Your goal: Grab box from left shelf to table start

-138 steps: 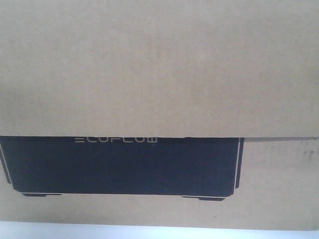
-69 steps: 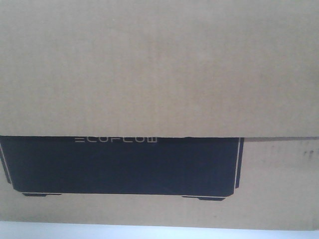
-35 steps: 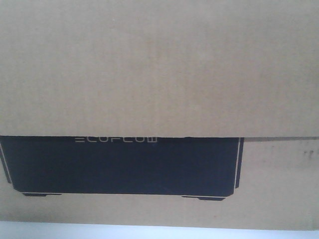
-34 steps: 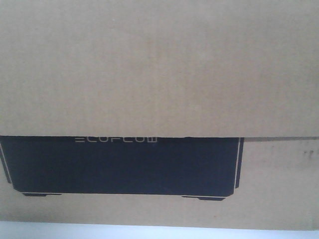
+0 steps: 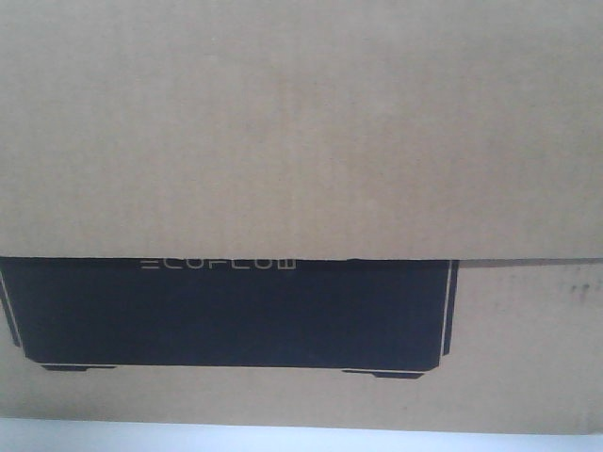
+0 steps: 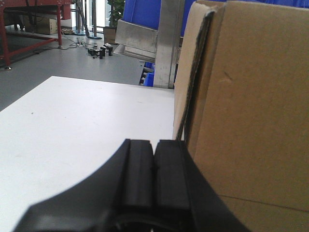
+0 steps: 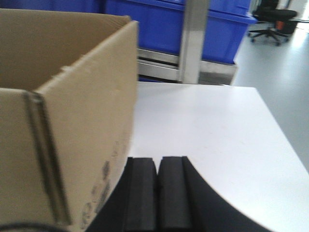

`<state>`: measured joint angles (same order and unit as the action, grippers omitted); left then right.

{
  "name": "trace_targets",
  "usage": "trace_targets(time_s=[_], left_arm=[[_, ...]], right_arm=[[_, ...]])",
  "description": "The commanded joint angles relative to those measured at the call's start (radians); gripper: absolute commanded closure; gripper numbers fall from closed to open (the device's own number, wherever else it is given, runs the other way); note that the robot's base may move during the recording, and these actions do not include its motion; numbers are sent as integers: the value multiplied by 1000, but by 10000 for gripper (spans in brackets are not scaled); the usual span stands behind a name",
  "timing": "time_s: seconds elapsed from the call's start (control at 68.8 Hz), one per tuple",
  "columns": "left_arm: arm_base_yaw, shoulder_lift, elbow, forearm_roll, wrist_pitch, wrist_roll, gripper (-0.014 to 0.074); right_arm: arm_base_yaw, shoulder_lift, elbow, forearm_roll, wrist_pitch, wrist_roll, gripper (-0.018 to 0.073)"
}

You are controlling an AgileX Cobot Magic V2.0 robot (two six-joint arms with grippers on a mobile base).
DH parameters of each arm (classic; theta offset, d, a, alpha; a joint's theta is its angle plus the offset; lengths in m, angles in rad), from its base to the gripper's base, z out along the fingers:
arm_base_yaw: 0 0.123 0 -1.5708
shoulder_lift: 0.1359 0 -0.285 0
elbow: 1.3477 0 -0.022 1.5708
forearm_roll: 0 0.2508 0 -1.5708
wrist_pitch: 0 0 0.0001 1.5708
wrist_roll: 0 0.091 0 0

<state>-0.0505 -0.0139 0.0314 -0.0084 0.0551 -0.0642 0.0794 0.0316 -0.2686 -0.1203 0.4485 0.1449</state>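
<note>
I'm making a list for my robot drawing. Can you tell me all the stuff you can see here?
box: one, brown cardboard with a black print, standing on the table between the grippers
table: one, white, under the box
bins: several, blue, behind the table
metal post: one, silver, in front of the bins
office chair: one, black, far right
red frame: one, far left
left gripper: black, shut, beside the box
right gripper: black, shut, beside the box

front view pressed close to box [image 5: 301,132]; wrist views flank it, low over table [image 6: 72,125].
</note>
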Motion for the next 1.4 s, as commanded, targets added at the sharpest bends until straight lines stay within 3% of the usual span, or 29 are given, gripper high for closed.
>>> trace_targets(time_s=[0.0,0.378,1.381], left_arm=[[-5,-14,-4,-4,-94,5,687],[-5,-14,-4,-4,-94,5,687],[-5,-13,-4,-4,-94,5,687]], right_arm=[[-38,-6,31,8,-146,-7,501],[-54,-51,307,64,-402,-7,501],[-54,-51,303,64,-393,-7,501]])
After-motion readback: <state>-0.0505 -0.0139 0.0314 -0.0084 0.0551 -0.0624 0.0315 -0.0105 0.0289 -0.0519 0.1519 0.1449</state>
